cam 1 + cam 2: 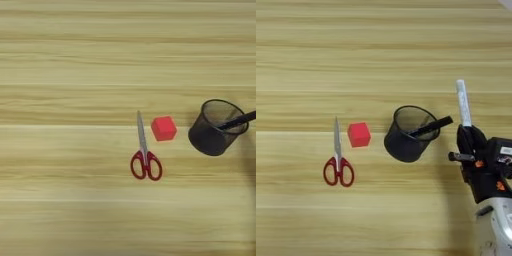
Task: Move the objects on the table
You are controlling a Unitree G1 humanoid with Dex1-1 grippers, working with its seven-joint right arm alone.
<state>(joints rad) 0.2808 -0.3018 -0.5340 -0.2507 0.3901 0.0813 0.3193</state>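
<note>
Light-tan wood-grain surface (75,60), bearing red-handled scissors (145,155), just beside them a small red cube (163,128), then a black mesh cup (216,127).

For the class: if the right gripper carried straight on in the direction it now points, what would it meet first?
The right gripper points up the picture, holding the white marker upright. Ahead lies only bare table; the black mesh cup sits off to its left, so the way looks free, though depth is uncertain.

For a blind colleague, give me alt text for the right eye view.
The hand at right holds a white marker upright beside a black mesh cup with a pen in it. A red cube and scissors lie to the left on the table.
</note>
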